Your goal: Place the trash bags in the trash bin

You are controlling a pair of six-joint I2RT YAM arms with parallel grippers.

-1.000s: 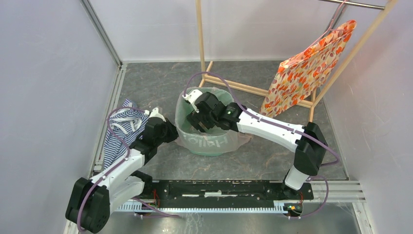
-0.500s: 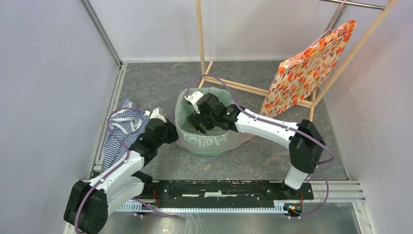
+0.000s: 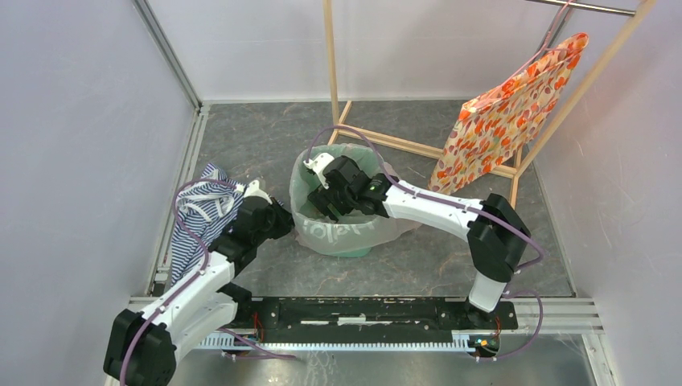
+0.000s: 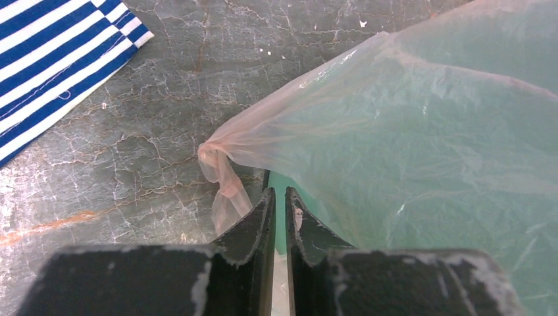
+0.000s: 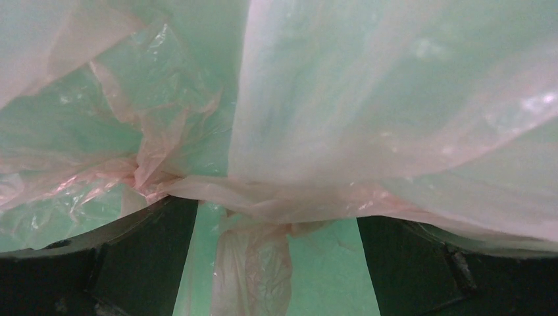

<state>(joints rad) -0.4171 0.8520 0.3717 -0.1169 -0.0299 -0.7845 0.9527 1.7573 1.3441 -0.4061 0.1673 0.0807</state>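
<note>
The mint-green trash bin (image 3: 347, 251) stands mid-floor with the pale-pink trash bag (image 3: 346, 233) draped over its rim and down its outside, white lettering on the front. My right gripper (image 3: 322, 207) is inside the bin, open wide; in the right wrist view (image 5: 276, 220) bag film (image 5: 329, 99) lies across both fingers, with the green bin wall (image 5: 329, 276) behind. My left gripper (image 3: 283, 219) is at the bin's left side, jaws closed to a thin slit (image 4: 277, 192) with pale film in it. A knotted bag corner (image 4: 212, 157) hangs just left of it.
A blue-white striped cloth (image 3: 201, 213) lies left of my left arm, also in the left wrist view (image 4: 52, 59). An orange floral bag (image 3: 507, 112) hangs on a wooden rack (image 3: 331, 64) at the back right. Walls enclose the grey floor.
The right gripper has moved a little lower inside the bin. The bin and bag have stayed in about the same place. The left gripper stays at the bin's left side.
</note>
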